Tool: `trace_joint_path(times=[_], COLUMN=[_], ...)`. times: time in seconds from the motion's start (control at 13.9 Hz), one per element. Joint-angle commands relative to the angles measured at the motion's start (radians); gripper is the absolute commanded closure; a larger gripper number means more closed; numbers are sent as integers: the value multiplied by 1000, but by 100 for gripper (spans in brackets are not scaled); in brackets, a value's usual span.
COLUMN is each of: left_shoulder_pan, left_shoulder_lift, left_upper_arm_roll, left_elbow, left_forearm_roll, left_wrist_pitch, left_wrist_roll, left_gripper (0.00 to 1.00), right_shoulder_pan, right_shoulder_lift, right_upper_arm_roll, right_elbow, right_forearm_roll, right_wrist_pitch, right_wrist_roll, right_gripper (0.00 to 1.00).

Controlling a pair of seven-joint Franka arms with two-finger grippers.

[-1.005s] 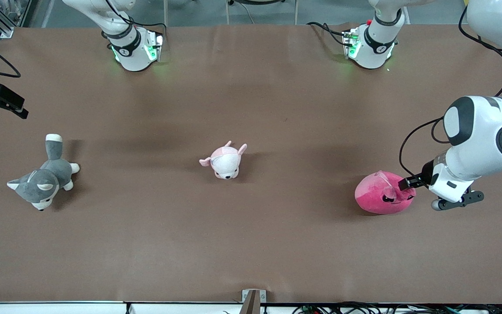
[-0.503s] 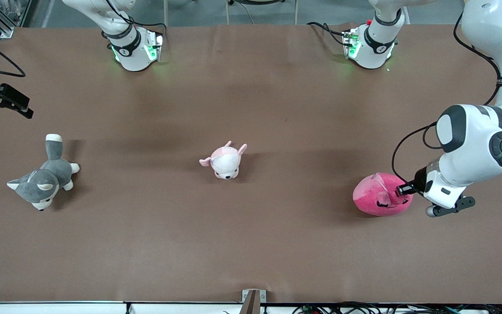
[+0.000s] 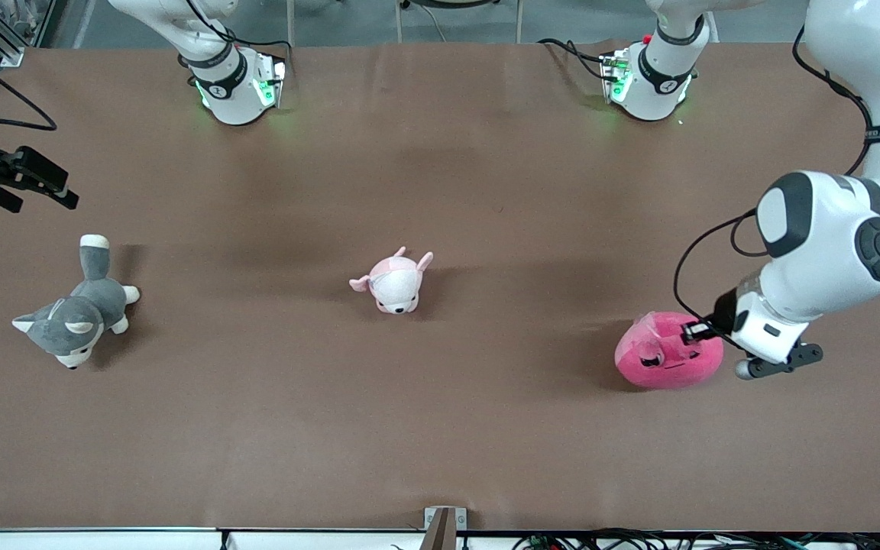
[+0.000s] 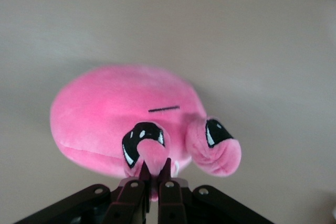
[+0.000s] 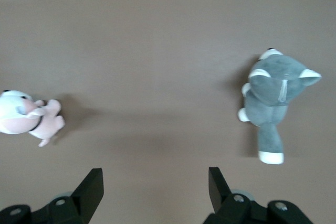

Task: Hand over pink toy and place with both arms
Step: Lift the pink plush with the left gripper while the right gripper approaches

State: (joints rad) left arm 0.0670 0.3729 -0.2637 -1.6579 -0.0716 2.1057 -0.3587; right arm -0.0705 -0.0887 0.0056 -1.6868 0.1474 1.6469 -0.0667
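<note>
Brown table (image 3: pixel 440 428) is spanned by both arms. Toward the left arm's end, the pink toy (image 3: pixel 668 359) is pinched by the left gripper (image 3: pixel 693 331). Near the husky (image 3: pixel 77 309), the right gripper (image 3: pixel 31 179) is held spread.

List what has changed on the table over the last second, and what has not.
The left gripper has closed on the pink toy and tipped it toward the table's middle, so its face turned. The right gripper, open, has drifted inward from the right arm's end. The husky plush and puppy plush stayed put.
</note>
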Motion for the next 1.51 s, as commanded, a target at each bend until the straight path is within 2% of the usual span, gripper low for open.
trace_joint_path(times=[0.0, 0.22, 0.36, 0.43, 0.65, 0.72, 0.86, 1.01, 1.15, 1.44], left_shoulder_pan=[-4, -10, -13, -33, -180, -209, -277, -337, -374, -415], left_shoulder_lift=[-86, -92, -92, -80, -40, -31, -10, 30, 69, 95], left_upper_arm_roll=[-96, -247, -357, -397, -408, -410, -410, -411, -411, -408], left_elbow=[77, 234, 259, 297, 369, 374, 375, 377, 398, 402], left_forearm_roll=[-14, -17, -16, -16, -11, -13, -14, -16, -17, -17], left_wrist_pitch=[-168, -315, -317, -311, -299, -267, -179, -64, 3, 74], left_wrist_roll=[-51, -132, -196, -274, -466, -523, -633, -758, -775, -809], left_gripper=[100, 100, 100, 100, 100, 100, 100, 100, 100, 100], right_shoulder_pan=[4, 12, 32, 34, 96, 118, 152, 158, 164, 236], right_shoulder_lift=[18, 36, 58, 64, 64, 66, 67, 75, 84, 112], right_upper_arm_roll=[-4, -3, -4, -3, -3, -3, -3, -3, -3, -3], right_elbow=[2, 1, 1, 1, 3, 3, 2, 3, 2, -1], right_forearm_roll=[104, 223, 306, 337, 379, 379, 385, 478, 520, 523], right_wrist_pitch=[8, 7, 7, 5, 7, 7, 4, 5, 2, -1], right_wrist_roll=[8, 10, 22, 43, 229, 255, 266, 268, 268, 269], right_gripper=[12, 13, 16, 22, 29, 32, 33, 33, 33, 33])
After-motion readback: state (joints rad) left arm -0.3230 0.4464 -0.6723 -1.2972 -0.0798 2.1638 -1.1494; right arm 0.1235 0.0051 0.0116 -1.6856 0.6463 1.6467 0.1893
